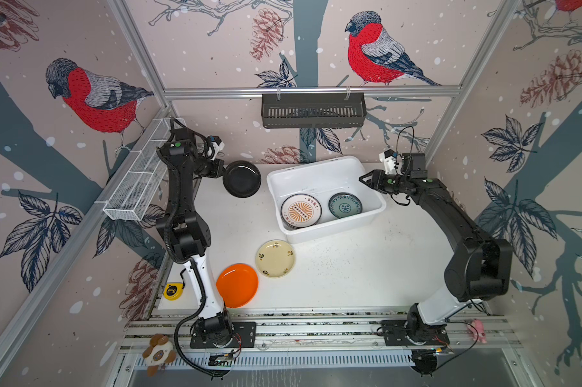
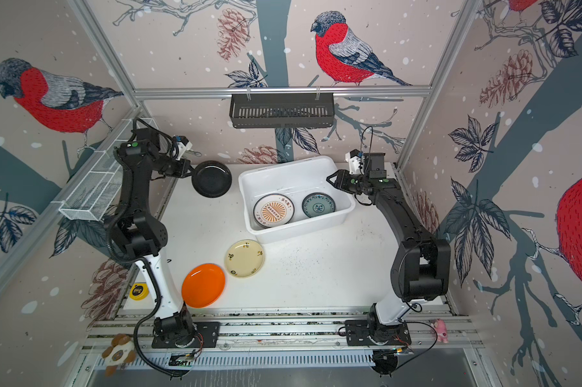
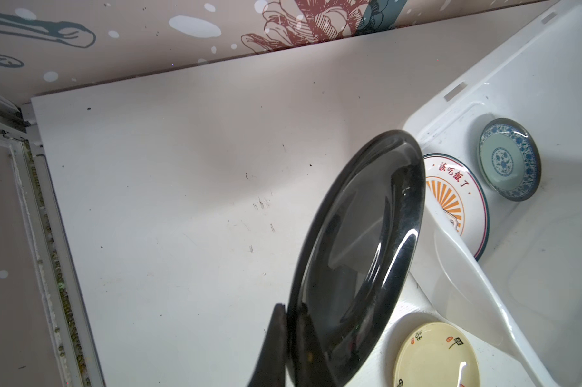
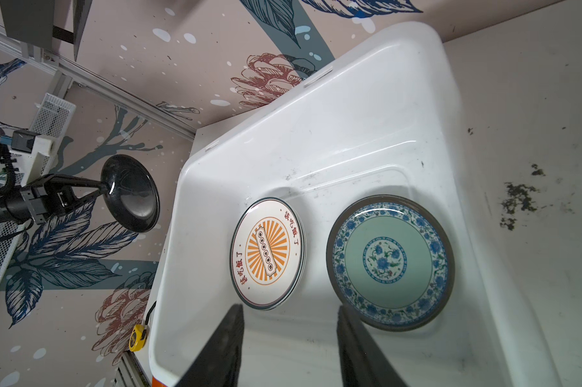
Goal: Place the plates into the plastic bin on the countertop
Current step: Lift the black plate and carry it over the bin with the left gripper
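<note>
Left gripper (image 1: 223, 170) clamped on black plate (image 1: 242, 179) rim, plate held clear above countertop (image 1: 350, 268); bare surface under jaws. Plastic bin (image 1: 316, 164) wall just beyond plate. Right gripper (image 1: 362, 178) jaws parted, empty, over bin's edge; bare bin floor between them, sunburst plate stack (image 1: 301, 211) and teal plate (image 1: 345, 205) just ahead.

Left gripper (image 1: 223, 170) pinches the black plate (image 1: 242, 179) by the rim, just beside the plastic bin (image 1: 316, 165). Sunburst plate (image 1: 301, 210) and teal plate (image 1: 345, 205) lie inside. Right gripper (image 1: 363, 179), jaws apart, over its right-hand rim. Cream plate (image 1: 275, 258) and orange plate (image 1: 237, 285) toward the front-left corner of the countertop (image 1: 350, 271).
</note>
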